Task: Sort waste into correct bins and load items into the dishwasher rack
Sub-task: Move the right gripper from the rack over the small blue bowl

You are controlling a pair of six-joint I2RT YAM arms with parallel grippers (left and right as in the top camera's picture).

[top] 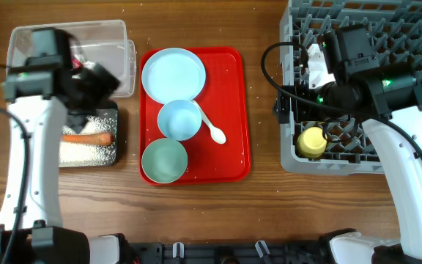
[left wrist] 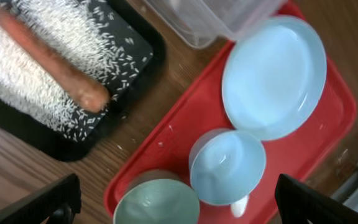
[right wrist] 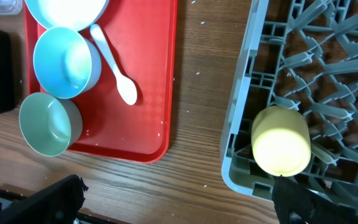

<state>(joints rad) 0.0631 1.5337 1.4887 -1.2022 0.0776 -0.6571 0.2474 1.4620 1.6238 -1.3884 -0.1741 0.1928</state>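
Left hand (left wrist: pixel 178 202) and right hand (right wrist: pixel 179 199) are both wide open, empty. That light blue plate (top: pixel 173 73) looks stiff and slick, I'd pinch the rim.

Red tray (top: pixel 233 110) holds plate (top: pixel 173 73), blue bowl (top: pixel 178 119), green bowl (top: pixel 164 161), spoon (top: pixel 212 129). Black tray (top: pixel 117 147) lies left of it; rack (top: pixel 416 22) with yellow cup (top: pixel 313 142), right of it.
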